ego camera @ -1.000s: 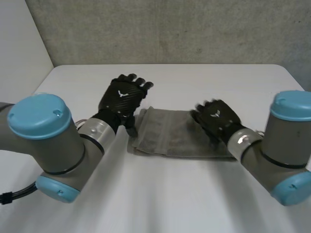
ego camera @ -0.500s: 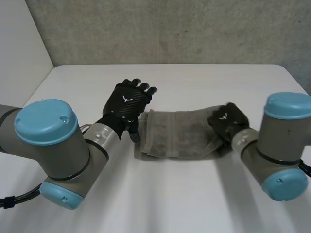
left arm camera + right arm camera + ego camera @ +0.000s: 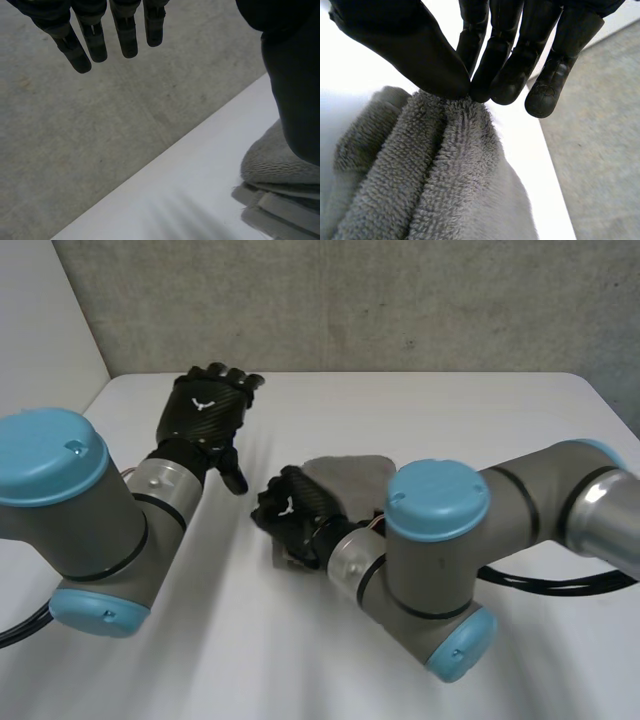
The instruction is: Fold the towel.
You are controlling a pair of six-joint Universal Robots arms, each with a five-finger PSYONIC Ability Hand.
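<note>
Loosely bunched near the middle of the white table [image 3: 470, 405], the grey towel [image 3: 345, 472] lies doubled over on itself in thick, rounded layers. The robot's right hand [image 3: 295, 515] has reached across it and pinches a ridge of the terry cloth between thumb and fingertips [image 3: 502, 75], at the folded end nearest the left arm. The left hand [image 3: 205, 410] hovers well apart, above the far left of the table, its fingers [image 3: 95, 37] straight and holding nothing. By the look of it, the towel is light, soft and limp: it should sag and trail from any single hold, while its coarse pile gives a sure grip. A pinch through all layers at an edge or corner seems the best purchase.
</note>
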